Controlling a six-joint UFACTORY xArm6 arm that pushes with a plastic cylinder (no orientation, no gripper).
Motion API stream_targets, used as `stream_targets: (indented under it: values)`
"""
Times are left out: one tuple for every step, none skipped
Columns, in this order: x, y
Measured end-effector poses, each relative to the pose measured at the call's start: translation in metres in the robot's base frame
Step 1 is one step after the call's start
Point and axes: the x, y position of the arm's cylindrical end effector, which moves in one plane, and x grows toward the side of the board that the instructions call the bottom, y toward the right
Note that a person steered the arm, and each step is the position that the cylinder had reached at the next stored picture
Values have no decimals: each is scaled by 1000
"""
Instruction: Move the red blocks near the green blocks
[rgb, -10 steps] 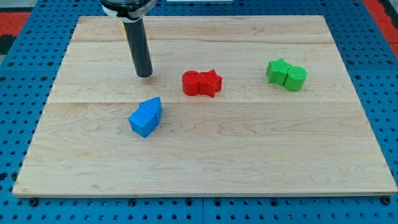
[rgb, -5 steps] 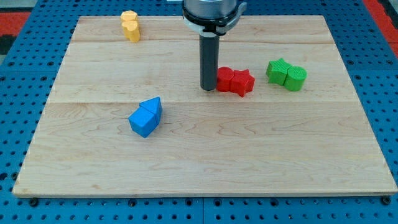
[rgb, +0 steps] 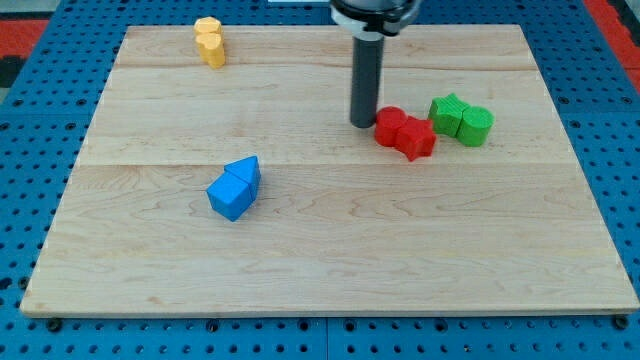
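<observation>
Two red blocks, a round one (rgb: 390, 125) and a star-shaped one (rgb: 415, 138), lie side by side right of the board's middle. Two green blocks, a star-like one (rgb: 448, 113) and a round one (rgb: 476, 125), lie just to their right, a small gap away from the red star. My tip (rgb: 362, 122) stands at the left edge of the round red block, touching or nearly touching it. The rod rises from there to the view's top.
Two blue blocks (rgb: 234, 187) lie together left of the board's middle. Two yellow blocks (rgb: 209, 41) stand near the top left of the wooden board (rgb: 320, 260). A blue pegboard surrounds the board.
My tip has moved to the right across the board and pushed the two red blocks right, close to the green blocks. The yellow blocks came into sight behind the rod.
</observation>
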Motion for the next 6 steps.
stream_targets:
  values:
    - [12,-11]
    - [18,-25]
    - [40,20]
    - [40,9]
    - [42,0]
    - [53,20]
